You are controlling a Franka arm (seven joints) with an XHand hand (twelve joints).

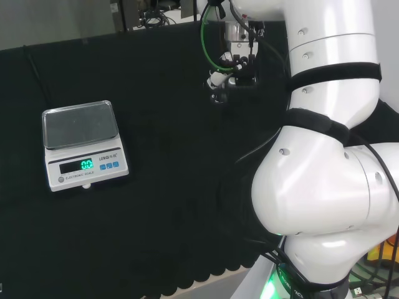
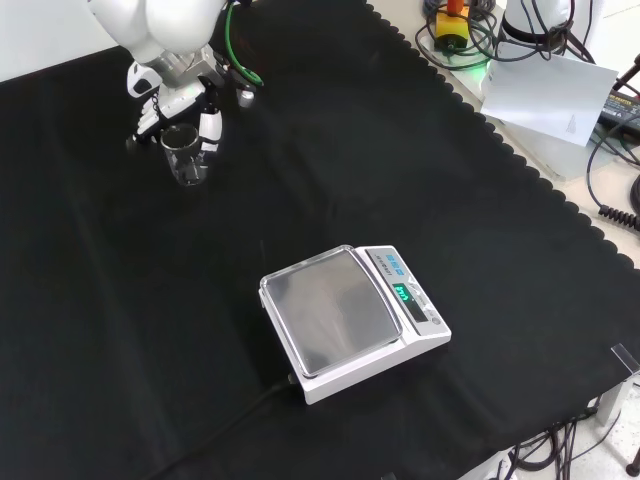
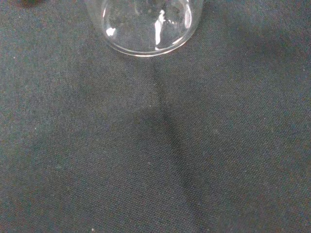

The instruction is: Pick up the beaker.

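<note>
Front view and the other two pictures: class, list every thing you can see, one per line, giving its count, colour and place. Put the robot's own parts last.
Beaker: one, clear glass, upright on the cloth at the upper left of the front view; its base also shows in the wrist view.
Scale: one, white with a silver pan and a lit green display, near the middle of the front view; at the left in the head view.
Black cloth: one, covers the bench, scalloped edge.
Paper sheet: one, white, off the cloth at the front view's upper right.
Cables: several, black, beside the paper.
Hand: one, black and white, fingers on either side of the beaker.
Arm: one, white, at the right of the head view.
</note>
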